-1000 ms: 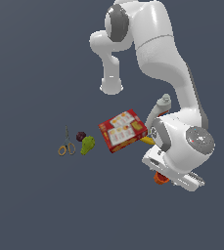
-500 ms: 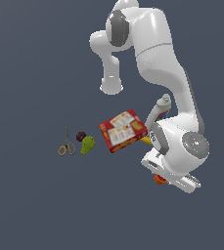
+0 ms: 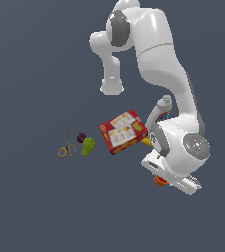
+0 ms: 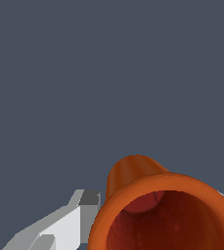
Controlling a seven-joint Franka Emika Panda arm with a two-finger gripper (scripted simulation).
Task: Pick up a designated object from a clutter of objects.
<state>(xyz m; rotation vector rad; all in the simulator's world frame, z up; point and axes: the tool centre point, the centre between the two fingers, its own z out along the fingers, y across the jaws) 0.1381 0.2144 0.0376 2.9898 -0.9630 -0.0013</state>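
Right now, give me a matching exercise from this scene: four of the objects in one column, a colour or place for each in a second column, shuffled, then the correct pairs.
Column one:
1. cracker box
2. pear
3. scissors
4. cup

Column two:
A. green, beside the dark plum
B. orange, hollow, close up in the wrist view
C. red, next to the arm
D. farthest toward the exterior view's left

Pairs: 1-C, 2-A, 3-D, 4-B

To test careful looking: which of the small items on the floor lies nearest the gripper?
The orange cup, right at the gripper. The pear, plum and scissors lie beyond the red box.
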